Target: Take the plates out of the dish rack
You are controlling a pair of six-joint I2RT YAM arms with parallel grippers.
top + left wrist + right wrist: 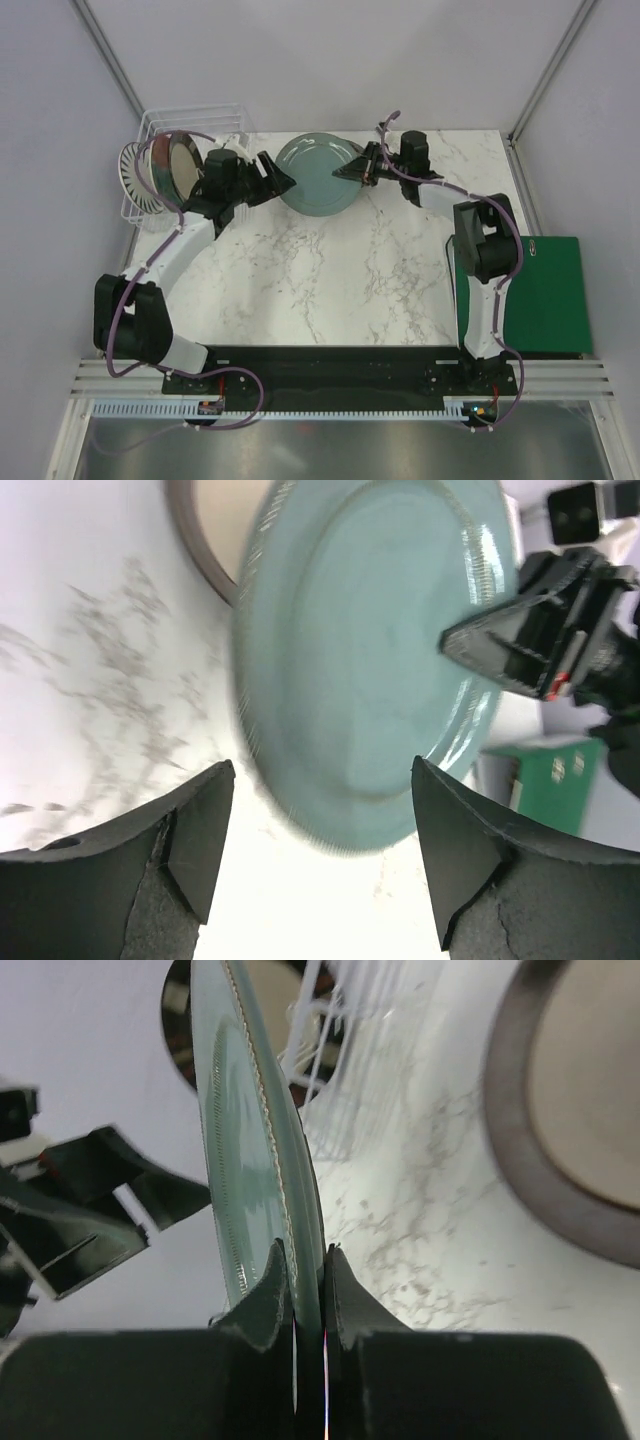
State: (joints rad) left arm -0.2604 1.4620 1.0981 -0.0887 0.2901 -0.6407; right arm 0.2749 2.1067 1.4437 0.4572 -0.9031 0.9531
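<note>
While right gripper (305,1255) clamps the grey-teal plate (315,178), left gripper (320,780) jaws apart, plates (175,167) in dish rack (192,118) overlapping, partly hidden

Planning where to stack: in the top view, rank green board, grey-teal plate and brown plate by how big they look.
1. green board
2. grey-teal plate
3. brown plate, tilted in the dish rack, so foreshortened; it may really match the grey-teal one.
</note>
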